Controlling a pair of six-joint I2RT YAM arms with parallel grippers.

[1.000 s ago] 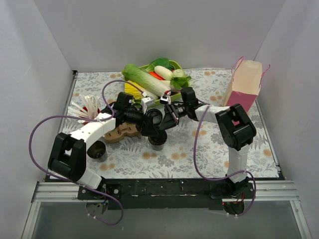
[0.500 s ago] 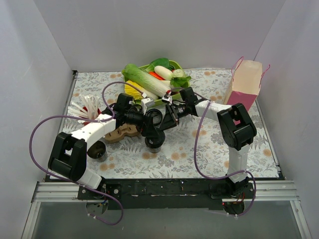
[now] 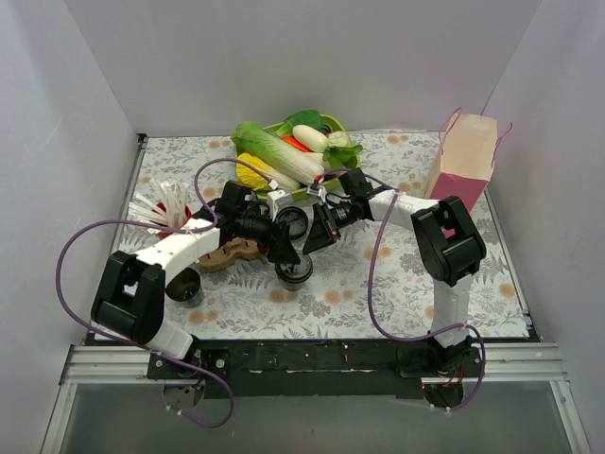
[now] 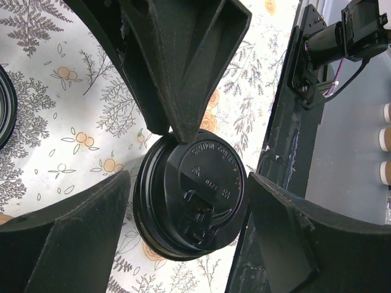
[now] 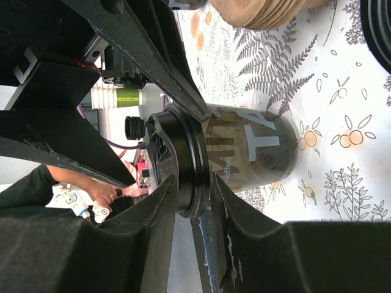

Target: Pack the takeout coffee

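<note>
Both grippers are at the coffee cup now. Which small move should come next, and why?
Probably the right gripper should ease back off the lid. It straddles the rim of the takeout coffee, while the left gripper is open at the lid, and the cardboard carrier lies on the left arm's side.

Robot lab test booth: plain white panel walls box in a floral-clothed table, with an aluminium rail along its near edge and purple cables trailing.

takeout coffee side: large pale "t a", small "coffee"; lid: embossed "caution", rest unclear
</note>
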